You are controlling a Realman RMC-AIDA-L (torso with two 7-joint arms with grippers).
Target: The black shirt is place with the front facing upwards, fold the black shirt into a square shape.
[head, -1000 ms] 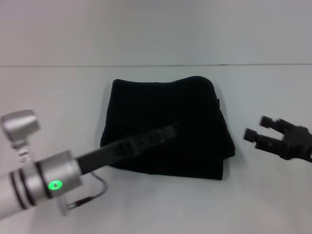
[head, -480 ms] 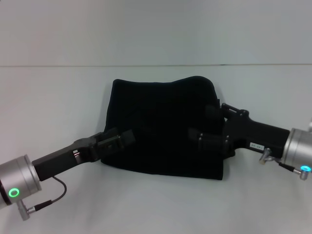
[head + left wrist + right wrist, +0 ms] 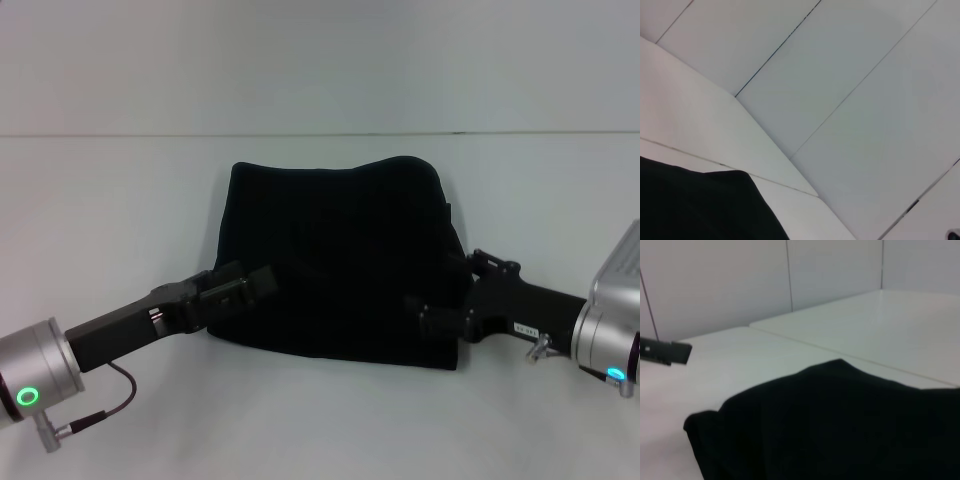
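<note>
The black shirt (image 3: 340, 255) lies folded into a rough square in the middle of the white table, with no lettering showing. It also fills the near part of the right wrist view (image 3: 840, 425) and a corner of the left wrist view (image 3: 690, 207). My left gripper (image 3: 255, 285) is held above the shirt's front left edge. My right gripper (image 3: 450, 295) is at the shirt's front right corner, with its fingers spread and nothing seen between them. Black on black hides any contact with the cloth.
The white table (image 3: 120, 200) runs back to a pale wall. A dark piece of the left gripper (image 3: 667, 351) shows far off in the right wrist view.
My right gripper swung in over the shirt's right side, then lowered to its front right corner. The left arm withdrew from over the shirt to its left edge and stayed.
</note>
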